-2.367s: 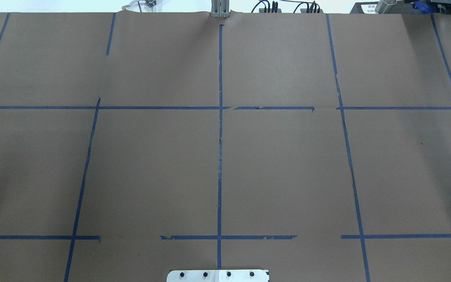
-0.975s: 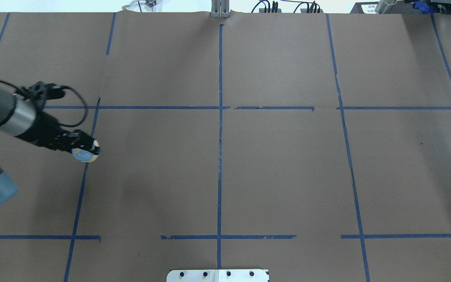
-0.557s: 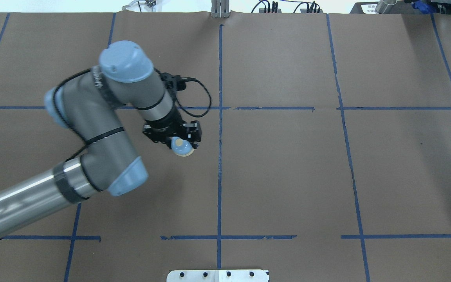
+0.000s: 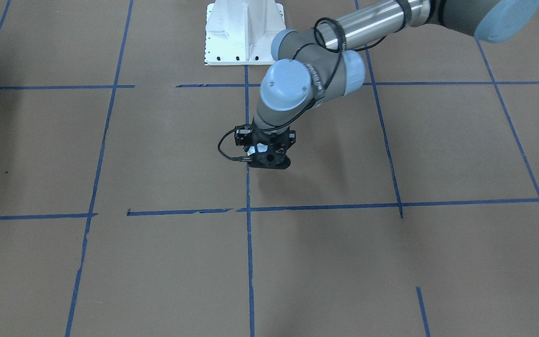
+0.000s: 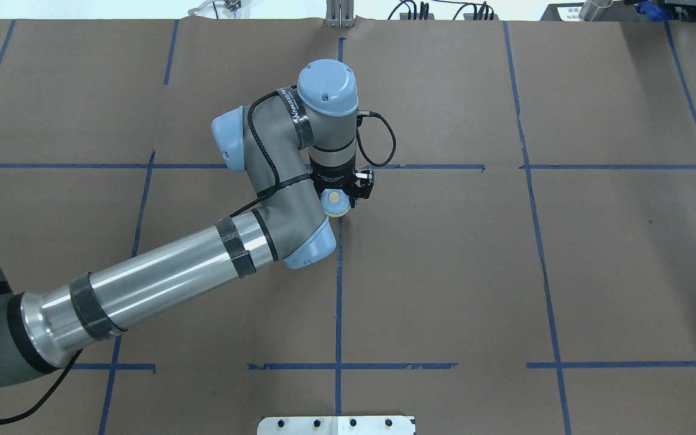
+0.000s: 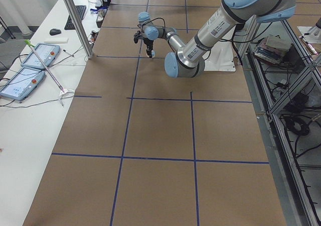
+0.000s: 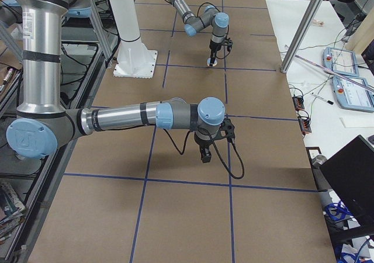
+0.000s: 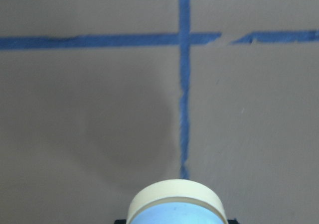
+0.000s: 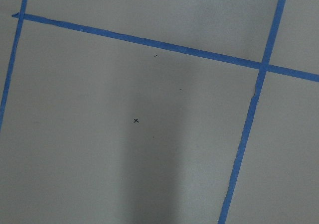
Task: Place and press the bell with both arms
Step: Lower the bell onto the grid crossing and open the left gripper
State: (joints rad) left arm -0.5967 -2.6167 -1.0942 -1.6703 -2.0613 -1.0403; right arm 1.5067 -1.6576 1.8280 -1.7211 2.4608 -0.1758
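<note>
Clamped on the bell (image 5: 335, 203), the left gripper (image 5: 344, 194) points down over the middle of the brown paper-covered table (image 5: 444, 272). Bell is at the centre blue tape line (image 5: 339, 290), just on the robot's side of where that line crosses the far cross line. Dome and cream button face up in the overhead view. Can't tell if its base touches the paper. Left wrist view has the cream ring and blue dome at the bottom edge, tape crossing ahead. Left arm (image 5: 161, 281) comes in from the left, wrist folded back. Right gripper (image 7: 204, 154) points down above the paper, well apart from the bell; fingers apart or together, can't tell. Right arm (image 7: 123, 118) stretches out level.
</note>
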